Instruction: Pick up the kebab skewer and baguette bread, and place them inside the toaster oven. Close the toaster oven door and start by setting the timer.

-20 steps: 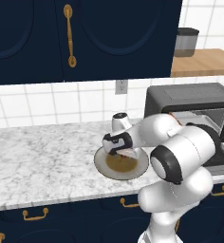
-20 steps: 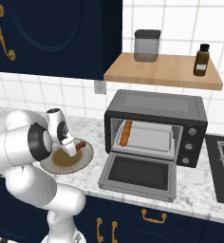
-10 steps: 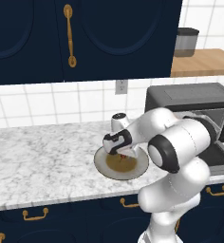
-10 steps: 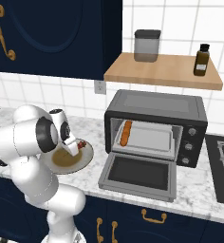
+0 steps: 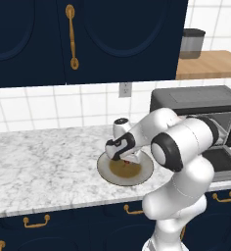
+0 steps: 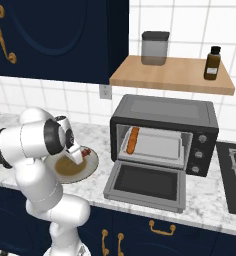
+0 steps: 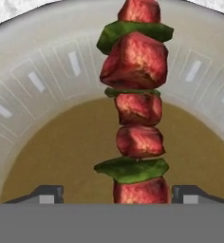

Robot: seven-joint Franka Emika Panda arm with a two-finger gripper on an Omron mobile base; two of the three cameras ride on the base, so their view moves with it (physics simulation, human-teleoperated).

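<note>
Overhead, dark blue cabinets (image 5: 88, 39) with brass handles are hanging above a white tiled wall, and a wooden shelf (image 6: 172, 75) is carrying a grey canister (image 6: 154, 48) and a brown bottle (image 6: 212, 63). Below, the marble surface (image 5: 44, 171) is running left to right. The toaster oven (image 6: 165, 132) is sitting at its right end, and the toaster oven door (image 6: 146, 186) is lying folded down flat toward the near edge. The baguette bread (image 6: 133, 140) is resting on the tray inside, at the left side. The timer (image 6: 202, 138) and the other pale knobs are sitting on the oven's right front panel.

Left of the oven, a round plate (image 5: 107, 172) with a brown centre is lying on the surface. The kebab skewer (image 7: 135, 109) is lying on it, red meat chunks alternating with green pieces. The fingers (image 7: 118, 193) are standing wide apart just above the plate, one tip on either side of the skewer's near end, and whether they are touching it I cannot tell.
</note>
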